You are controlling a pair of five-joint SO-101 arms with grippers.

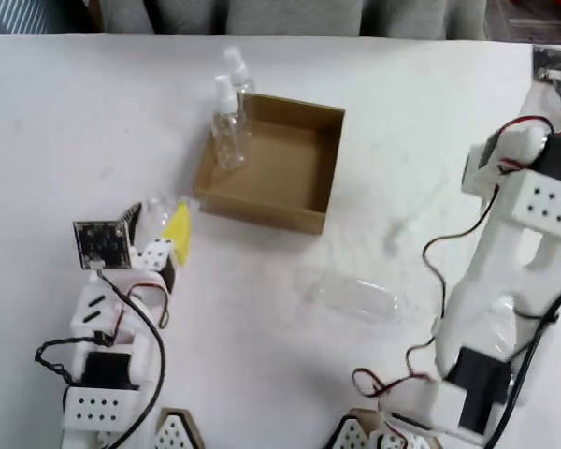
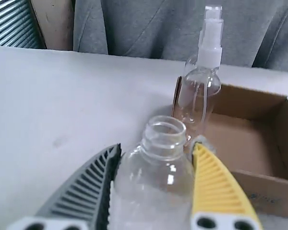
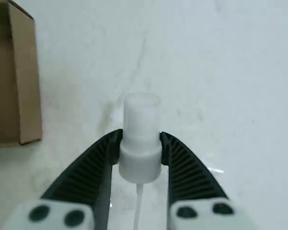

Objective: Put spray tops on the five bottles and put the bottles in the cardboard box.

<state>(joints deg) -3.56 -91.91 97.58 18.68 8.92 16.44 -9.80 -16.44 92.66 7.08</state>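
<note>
The left claw [image 2: 157, 148] is clenched on a clear bottle [image 2: 153, 184], its grey and yellow fingers pressed against opposite sides of the shoulder just under the neck. The bottle's mouth is open and has no top on it. Just beyond this claw is the cardboard box [image 1: 262, 210], lying open on the desk [image 1: 75, 112]. A capped bottle [image 2: 199, 96] stands upright at the box corner nearest the claw (it seems to be inside the wall, though I cannot tell for sure). A second capped bottle [image 1: 236, 70] stands farther off behind it.

The right claw [image 3: 140, 139] is closed part-way around a white spray top [image 3: 141, 115]. Both black fingers touch the top's collar, and its thin tube hangs down between them. The box edge [image 3: 24, 96] lies off to one side of this claw. Another uncapped bottle [image 1: 360, 297] lies on its side on the desk between the two arms.
</note>
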